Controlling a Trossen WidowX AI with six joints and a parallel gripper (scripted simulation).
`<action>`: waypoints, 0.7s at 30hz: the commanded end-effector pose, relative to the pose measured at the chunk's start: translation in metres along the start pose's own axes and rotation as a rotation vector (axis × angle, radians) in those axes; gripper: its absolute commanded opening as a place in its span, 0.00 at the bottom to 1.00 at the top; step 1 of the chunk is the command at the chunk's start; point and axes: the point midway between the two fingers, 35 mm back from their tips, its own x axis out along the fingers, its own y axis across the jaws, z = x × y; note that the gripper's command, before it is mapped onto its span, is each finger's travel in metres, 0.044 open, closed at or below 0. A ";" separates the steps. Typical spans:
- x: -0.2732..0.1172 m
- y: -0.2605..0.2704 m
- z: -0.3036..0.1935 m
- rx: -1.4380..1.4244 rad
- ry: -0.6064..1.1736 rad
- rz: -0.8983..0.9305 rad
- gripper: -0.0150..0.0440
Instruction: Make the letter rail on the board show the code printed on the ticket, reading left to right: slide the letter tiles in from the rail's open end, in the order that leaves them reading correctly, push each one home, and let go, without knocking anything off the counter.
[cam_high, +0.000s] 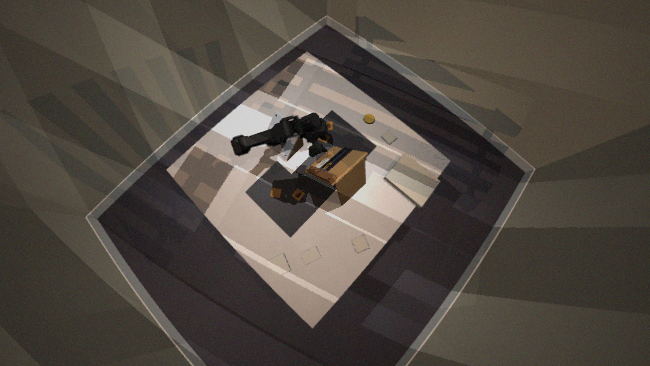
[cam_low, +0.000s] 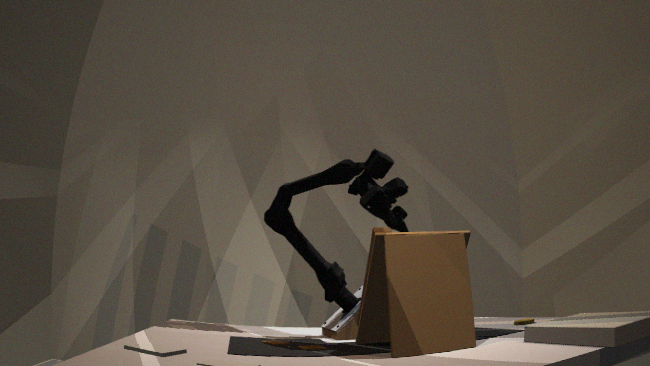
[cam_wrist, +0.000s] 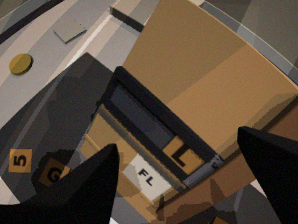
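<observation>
Above the board (cam_high: 354, 181) (cam_low: 430, 295) (cam_wrist: 200, 60), the end effector (cam_high: 322, 145) (cam_low: 403, 229) (cam_wrist: 178, 143) hangs open and empty; in its rail sits the L (cam_wrist: 183, 154); beside it lies the G (cam_wrist: 54, 173), probably light, stiff, best pinched by opposite edges.

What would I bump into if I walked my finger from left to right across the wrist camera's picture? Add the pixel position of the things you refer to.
The orange square with a 5 (cam_wrist: 20, 160), then the orange square with a G (cam_wrist: 52, 173), then the white ticket saying FL (cam_wrist: 147, 176), then the orange square with an L (cam_wrist: 183, 155).
</observation>
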 end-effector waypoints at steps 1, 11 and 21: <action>0.001 -0.017 0.003 0.208 -0.027 0.003 0.83; 0.012 -0.064 -0.004 0.812 -0.065 0.003 0.83; 0.021 -0.114 -0.020 1.394 -0.115 -0.016 0.83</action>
